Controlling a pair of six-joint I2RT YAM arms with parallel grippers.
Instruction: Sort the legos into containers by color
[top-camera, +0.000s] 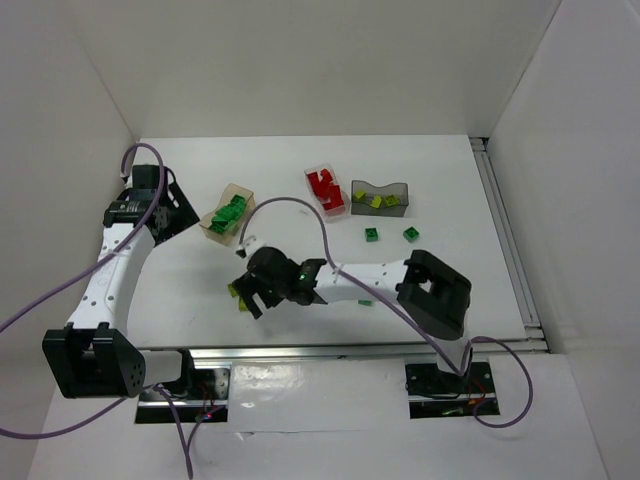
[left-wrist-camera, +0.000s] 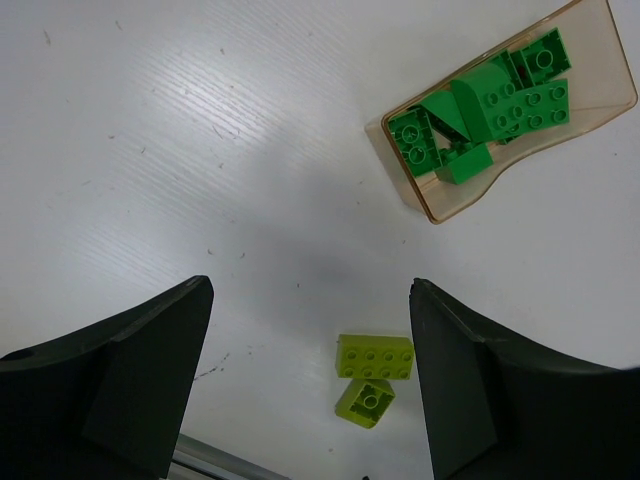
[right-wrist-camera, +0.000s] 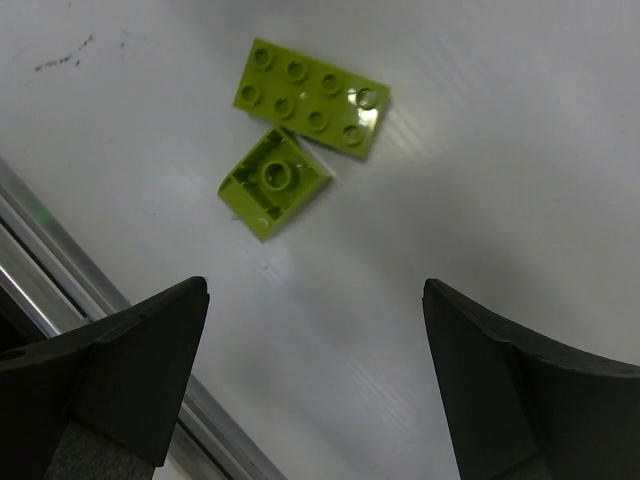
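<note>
- The two lime pieces left on the counter (right-wrist-camera: 500, 150) are a lime 2x4 brick (right-wrist-camera: 310, 97) and a small lime brick (right-wrist-camera: 275, 182). They're touching at a corner, and the small one is upside down.
- Both sit just ahead of the right fingers (right-wrist-camera: 120, 385), nearer the middle of the gap than the finger on the left of the wrist view.
- The right fingers are spread wide with nothing in them.
- The 2x4's long axis runs roughly along the line the fingers close on, a bit skewed. My guess is the wrist has to turn, or it pinches end to end.
- The left fingers (left-wrist-camera: 110, 390) are also wide open and empty. The lime pair shows low in their gap, but from above they're well apart from it, so the right arm is clearly nearer.
- The tan container (left-wrist-camera: 600, 70), ahead of the left fingers, holds dark green bricks (left-wrist-camera: 490, 105).
- The clear container (top-camera: 310, 176) has red bricks (top-camera: 325, 188).
- The dark grey container (top-camera: 395, 187), well apart from the right fingers, has lime bricks (top-camera: 377, 201), so that's where this pair belongs.
- Two loose dark green bricks (top-camera: 372, 234) lie near the grey one.
</note>
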